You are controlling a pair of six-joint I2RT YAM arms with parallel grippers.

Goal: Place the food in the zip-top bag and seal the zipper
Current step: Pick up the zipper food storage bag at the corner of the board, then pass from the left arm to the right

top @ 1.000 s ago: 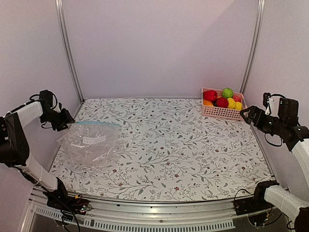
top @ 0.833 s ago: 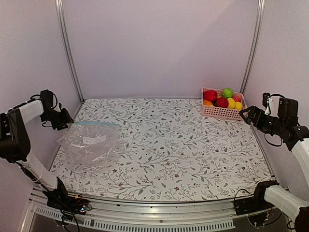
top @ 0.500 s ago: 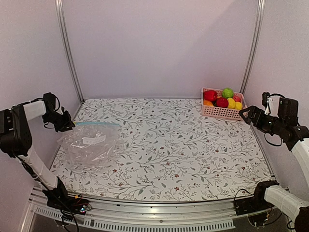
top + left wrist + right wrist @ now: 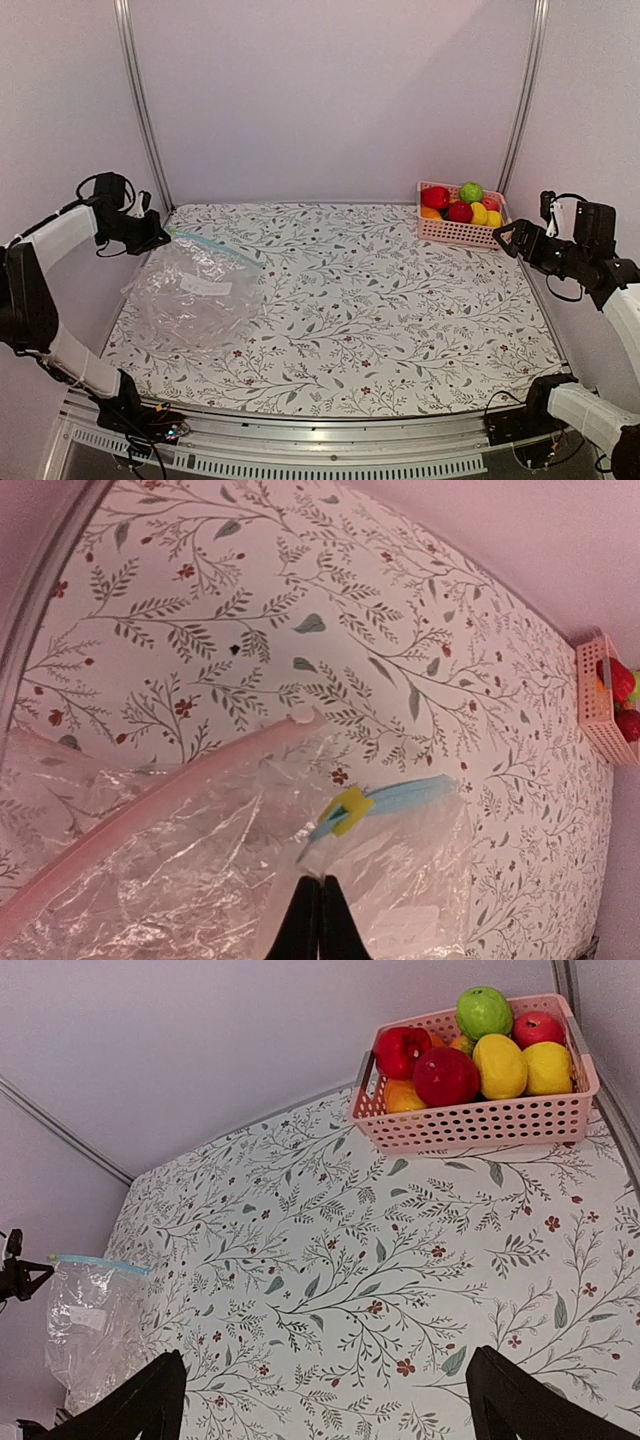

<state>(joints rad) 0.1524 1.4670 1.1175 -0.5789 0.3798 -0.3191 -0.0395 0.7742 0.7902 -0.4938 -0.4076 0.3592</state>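
Zip-top bag (image 4: 195, 295): left side of desk (image 4: 380, 300), mouth corner pinched in the closed left claw (image 4: 160, 238). Right claw (image 4: 322, 1360): spread wide, empty, near the fruit basket (image 4: 460, 235). Best handling: hold the zipper (image 4: 215, 248) edge lifted and steady.

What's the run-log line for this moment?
left pincer: shut on bag near zipper | right pincer: open, empty | food: in basket | bag: empty

Lab booth: plain walls (image 4: 330, 90), aluminium rails (image 4: 140, 110)
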